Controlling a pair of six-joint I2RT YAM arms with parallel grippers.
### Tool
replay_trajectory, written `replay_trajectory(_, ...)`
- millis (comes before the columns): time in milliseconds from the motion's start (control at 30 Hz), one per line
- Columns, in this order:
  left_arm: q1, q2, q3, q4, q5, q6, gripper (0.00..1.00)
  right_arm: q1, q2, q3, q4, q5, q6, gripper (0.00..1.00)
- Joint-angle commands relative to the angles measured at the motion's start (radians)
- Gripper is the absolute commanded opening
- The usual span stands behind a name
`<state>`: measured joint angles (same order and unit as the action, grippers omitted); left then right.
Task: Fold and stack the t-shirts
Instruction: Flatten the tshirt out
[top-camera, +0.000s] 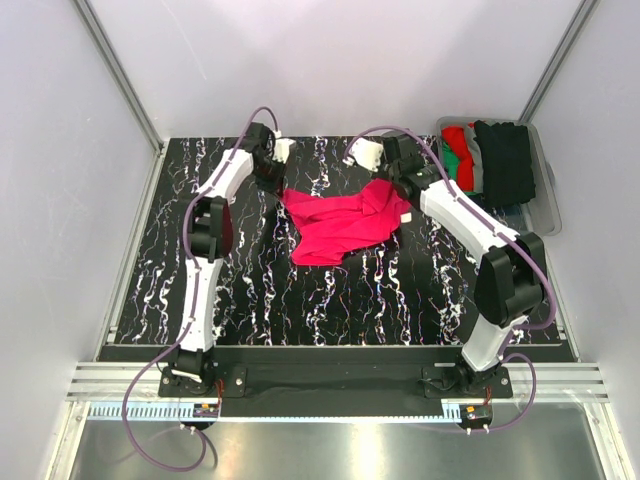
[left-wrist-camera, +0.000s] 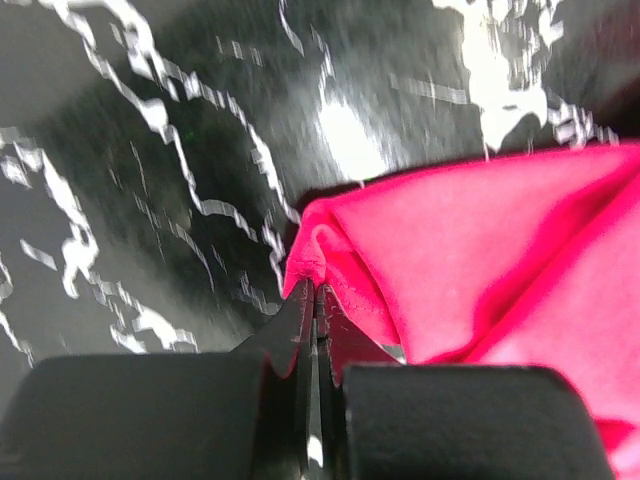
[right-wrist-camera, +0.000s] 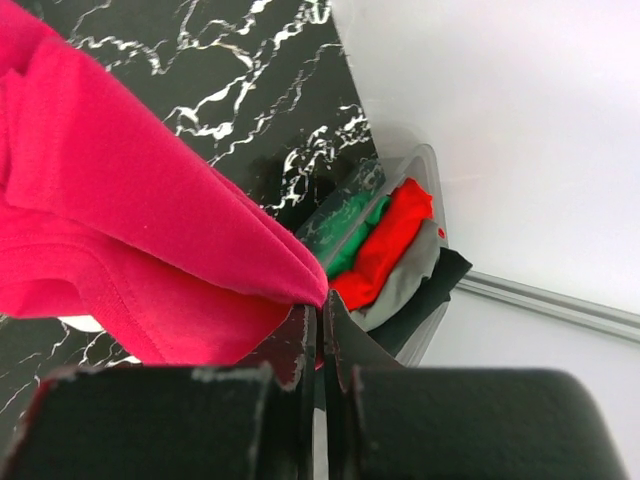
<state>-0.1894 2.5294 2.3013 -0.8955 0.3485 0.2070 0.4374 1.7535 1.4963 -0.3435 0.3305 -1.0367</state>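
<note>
The pinkish-red t-shirt is clamped by the left gripper, far from the bin, and the right gripper, nearer it; the cloth should be drawn evenly taut.

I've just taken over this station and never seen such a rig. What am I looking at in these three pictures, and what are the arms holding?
These are two white robot arms, the left arm and the right arm, bolted at the near edge of a black marbled table. The wide picture looks down from above and behind them. The other two come from a camera on each wrist, with its black jaws at the bottom of the view. A pinkish-red t-shirt sits bunched between the arms. The left gripper is shut on its left edge, the right gripper on its right edge. At the far right, a clear bin holds a red shirt, a green shirt, a black shirt and, seen from the right wrist, a grey shirt.
</note>
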Motion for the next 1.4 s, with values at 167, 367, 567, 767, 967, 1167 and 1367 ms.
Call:
replay_trajectory(167, 0.021, -0.542, -0.167, -0.013, 0.021, 0.051, 0.00, -0.054, -0.008, 0.212, 0.035, 0.030, 0.147, 0.00)
replay_trajectory(367, 0.021, -0.857, -0.276, -0.048, -0.067, 0.120, 0.00, -0.058, -0.107, 0.245, 0.020, 0.032, 0.236, 0.00)
replay_trajectory(567, 0.021, -1.066, -0.298, -0.102, -0.143, 0.221, 0.00, -0.058, -0.349, 0.213, -0.073, -0.114, 0.441, 0.00)
replay_trajectory(767, 0.019, -1.251, -0.327, -0.167, -0.140, 0.224, 0.00, -0.055, -0.521, 0.269, -0.326, -0.264, 0.613, 0.00)
replay_trajectory(967, 0.018, -1.368, -0.388, -0.169, -0.160, 0.232, 0.00, -0.062, -0.598, 0.276, -0.436, -0.318, 0.639, 0.00)
replay_trajectory(1167, 0.019, -1.344, -0.529, -0.151, -0.261, 0.235, 0.00, -0.062, -0.529, 0.086, -0.257, -0.292, 0.578, 0.00)
replay_trajectory(1367, 0.033, -1.169, -0.628, -0.125, -0.407, 0.267, 0.00, -0.069, -0.254, 0.048, -0.172, -0.326, 0.550, 0.00)
